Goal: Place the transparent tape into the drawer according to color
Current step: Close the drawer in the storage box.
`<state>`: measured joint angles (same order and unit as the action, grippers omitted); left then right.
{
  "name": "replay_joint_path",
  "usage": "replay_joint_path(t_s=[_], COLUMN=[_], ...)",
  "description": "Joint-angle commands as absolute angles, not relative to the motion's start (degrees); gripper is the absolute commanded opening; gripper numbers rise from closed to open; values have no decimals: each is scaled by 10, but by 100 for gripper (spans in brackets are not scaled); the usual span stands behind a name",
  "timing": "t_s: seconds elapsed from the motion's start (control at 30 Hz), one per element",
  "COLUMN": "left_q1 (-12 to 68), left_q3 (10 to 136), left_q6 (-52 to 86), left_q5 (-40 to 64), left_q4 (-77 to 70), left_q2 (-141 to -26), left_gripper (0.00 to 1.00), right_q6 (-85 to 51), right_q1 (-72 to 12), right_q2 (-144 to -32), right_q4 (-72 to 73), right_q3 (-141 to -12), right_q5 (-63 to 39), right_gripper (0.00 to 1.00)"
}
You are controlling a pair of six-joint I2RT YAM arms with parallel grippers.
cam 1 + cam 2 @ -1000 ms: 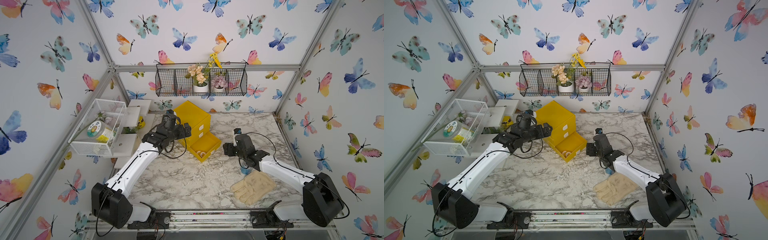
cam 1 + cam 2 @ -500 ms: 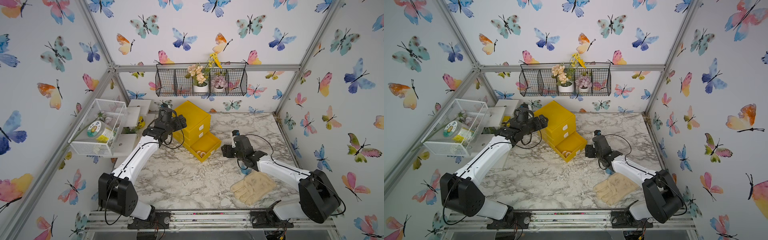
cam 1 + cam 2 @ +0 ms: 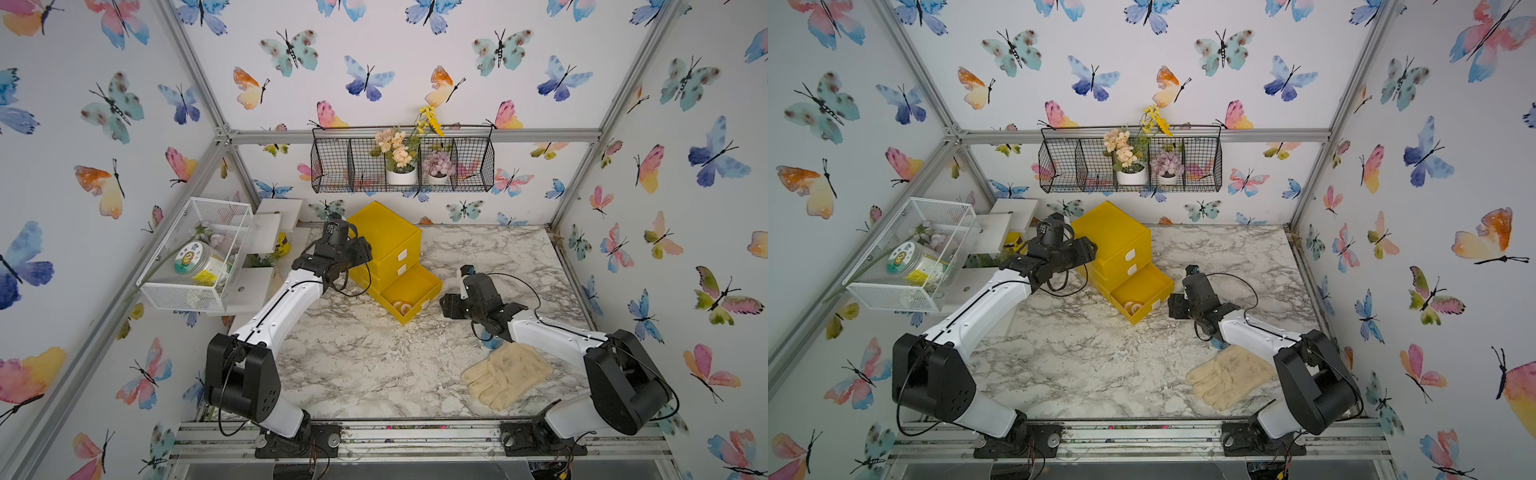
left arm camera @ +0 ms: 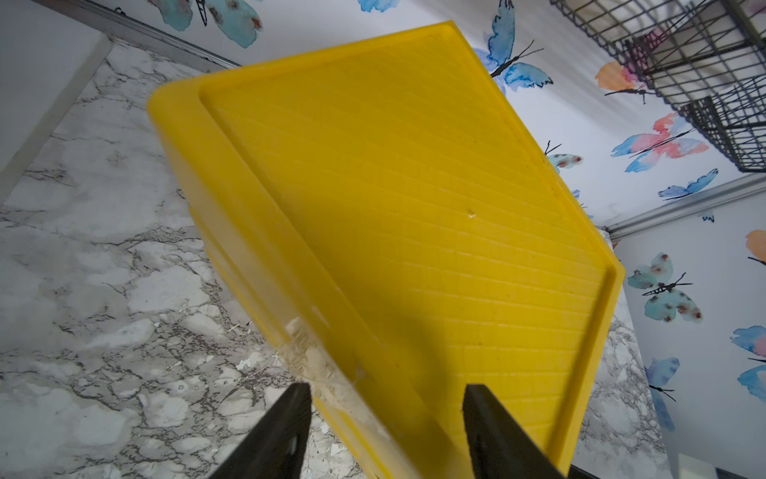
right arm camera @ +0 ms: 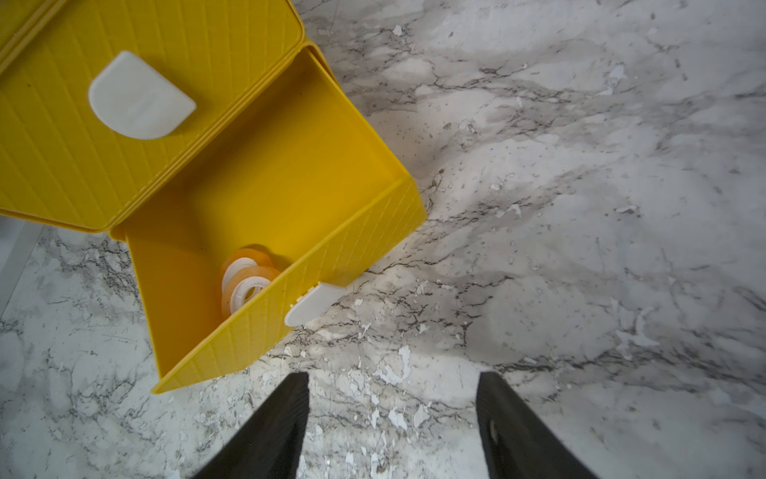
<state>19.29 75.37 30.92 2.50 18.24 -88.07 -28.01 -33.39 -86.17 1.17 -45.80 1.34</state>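
The left gripper [image 4: 387, 387] straddled the top edge of the yellow three-drawer cabinet [image 4: 393, 186], its black fingers [image 4: 290, 423] apart with the rim between them; whether they pressed on it could not be told. The right gripper [image 5: 391, 375] hung with its jaws spread and nothing between them over the marble tabletop [image 5: 580, 207], just in front of the pulled-out bottom drawer [image 5: 257, 331]. The orange-tinted transparent tape rolls [image 5: 248, 282], with white cores, lay overlapping in that drawer's front corner, close to its white handle [image 5: 315, 305].

Lab test cell: aluminium frame [image 3: 415, 135], butterfly wallpaper [image 3: 291, 50]
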Motion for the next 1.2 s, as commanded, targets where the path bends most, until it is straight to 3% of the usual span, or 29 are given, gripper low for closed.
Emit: replay_joint_path(t_s=[0.0, 0.47, 1.17], left_q1=[192, 192, 201], left_q3=[750, 751, 754], left_q6=[304, 302, 297], left_q5=[40, 51, 59], left_q4=[189, 191, 194], left_q2=[-889, -900, -911], left_gripper=[60, 58, 54], right_q6=[-288, -302, -337], right_q1=[-331, -333, -348], right_q2=[-886, -1003, -1167], right_q4=[29, 97, 139], right_q3=[-462, -533, -705], right_q5=[-17, -101, -126], right_gripper=[66, 58, 54])
